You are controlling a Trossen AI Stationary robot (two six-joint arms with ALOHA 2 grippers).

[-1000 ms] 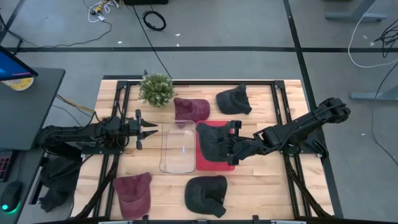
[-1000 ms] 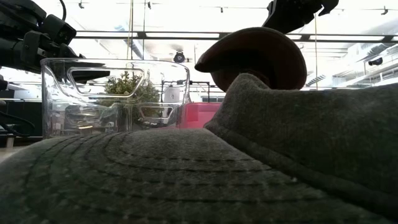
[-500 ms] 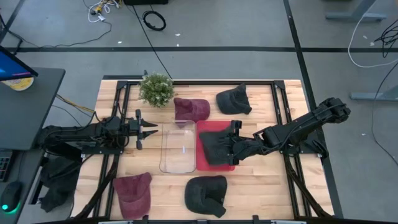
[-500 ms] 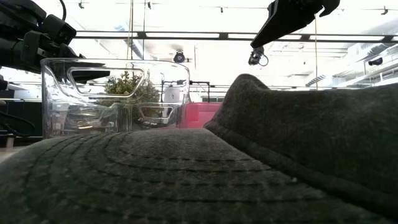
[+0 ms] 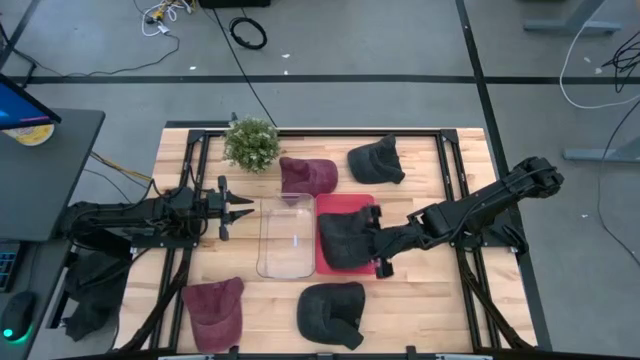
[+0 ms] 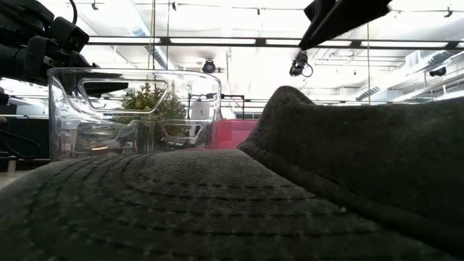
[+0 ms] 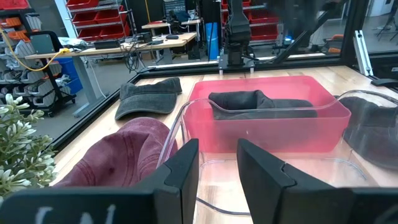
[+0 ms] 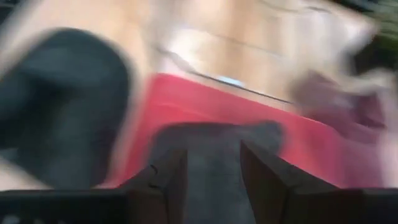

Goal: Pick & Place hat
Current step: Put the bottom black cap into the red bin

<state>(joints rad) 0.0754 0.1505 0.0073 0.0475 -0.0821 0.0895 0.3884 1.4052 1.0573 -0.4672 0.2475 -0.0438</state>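
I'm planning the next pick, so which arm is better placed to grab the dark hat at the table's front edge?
Likely right: the right pincer hangs open near that dark hat, while the left pincer waits beyond the clear bin.

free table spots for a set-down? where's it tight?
Bare wood: front right corner, right of the front dark hat; the strip between plant and left gripper. Tight: middle, where clear bin, red bin and right gripper crowd together.

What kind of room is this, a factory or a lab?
Probably a robotics lab or workshop: shelves of red bins, a workbench strewn with cables, and a bare concrete floor around the wooden table.
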